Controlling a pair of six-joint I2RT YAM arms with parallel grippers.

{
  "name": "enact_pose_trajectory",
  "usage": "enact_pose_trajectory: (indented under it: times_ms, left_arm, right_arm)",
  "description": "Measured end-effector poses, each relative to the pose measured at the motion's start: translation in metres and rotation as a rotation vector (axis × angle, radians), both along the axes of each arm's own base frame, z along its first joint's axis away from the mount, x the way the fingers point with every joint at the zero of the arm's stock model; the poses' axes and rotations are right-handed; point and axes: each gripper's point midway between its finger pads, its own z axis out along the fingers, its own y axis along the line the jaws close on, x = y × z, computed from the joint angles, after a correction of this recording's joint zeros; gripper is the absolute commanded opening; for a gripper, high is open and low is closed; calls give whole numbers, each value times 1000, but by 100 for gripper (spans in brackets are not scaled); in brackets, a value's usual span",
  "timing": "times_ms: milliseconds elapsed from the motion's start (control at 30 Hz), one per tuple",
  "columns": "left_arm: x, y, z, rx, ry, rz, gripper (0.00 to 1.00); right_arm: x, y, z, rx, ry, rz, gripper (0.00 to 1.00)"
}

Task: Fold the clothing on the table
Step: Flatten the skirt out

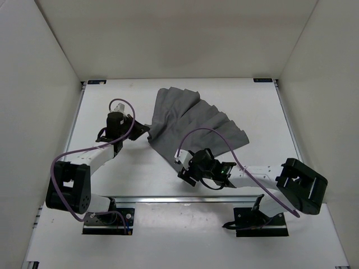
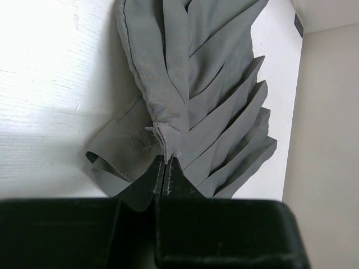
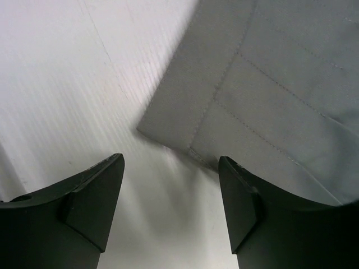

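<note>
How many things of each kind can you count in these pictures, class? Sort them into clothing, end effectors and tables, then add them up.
Dark grey clothing: 1
End effectors: 2, the left end effector shut on the clothing, the right end effector open
White table: 1
Total: 4

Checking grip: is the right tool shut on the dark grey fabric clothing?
No, the right tool stands open before the dark grey fabric clothing.
</note>
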Motion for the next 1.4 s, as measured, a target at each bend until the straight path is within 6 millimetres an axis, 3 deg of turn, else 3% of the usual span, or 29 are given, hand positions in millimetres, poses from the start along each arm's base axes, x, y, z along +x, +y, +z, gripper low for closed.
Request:
enact_pose_trajectory:
  times_ms: [200, 367, 467, 500, 567, 700, 800, 900, 1000, 1033, 1100, 1167, 1200, 1300, 1400]
  left_arm:
    - [0, -1, 0, -7, -1, -12, 0]
    - [-1, -2, -2, -9, 5, -21, 0]
    - [-2, -2, -3, -11, 11, -26, 0]
    - [-2, -2, -4, -12, 13, -26, 0]
    - [-2, -2, -5, -11, 15, -27, 0]
    - [-3, -1, -7, -2, 15, -38, 0]
    - [-5, 1, -10, 16, 22, -50, 0]
    - [-6, 4, -8, 55, 32, -73, 0]
    - [4, 5, 22, 133, -1, -106, 0]
    - [9, 3, 42, 161, -44, -119, 0]
    - [15, -6, 102, 211, -179, -148, 0]
    - [8, -11, 166, 238, -329, -159, 0]
    - [-3, -12, 200, 244, -410, -163, 0]
    - [-41, -2, 279, 248, -601, -131, 0]
    - [-79, 17, 329, 236, -732, -70, 0]
  right_arm:
    - [-2, -10, -15, -44, -76, 43, 66]
    - [5, 1, -13, -23, -144, 57, 60]
    - [8, 3, -13, -23, -172, 68, 35]
    - [10, 3, -14, -29, -183, 68, 17]
    - [13, 2, -16, -42, -199, 64, 1]
    - [15, 1, -16, -40, -215, 58, 0]
    - [15, 0, -3, -11, -228, 51, 0]
    - [18, -3, 37, 66, -261, 22, 0]
    - [33, -9, 115, 210, -334, -35, 0]
    - [39, -13, 147, 264, -362, -65, 0]
    - [48, -24, 215, 373, -427, -119, 0]
    - [45, -40, 285, 490, -497, -162, 0]
    - [39, -47, 309, 536, -516, -166, 0]
    - [20, -71, 364, 650, -550, -174, 0]
    - [13, -95, 386, 705, -562, -190, 0]
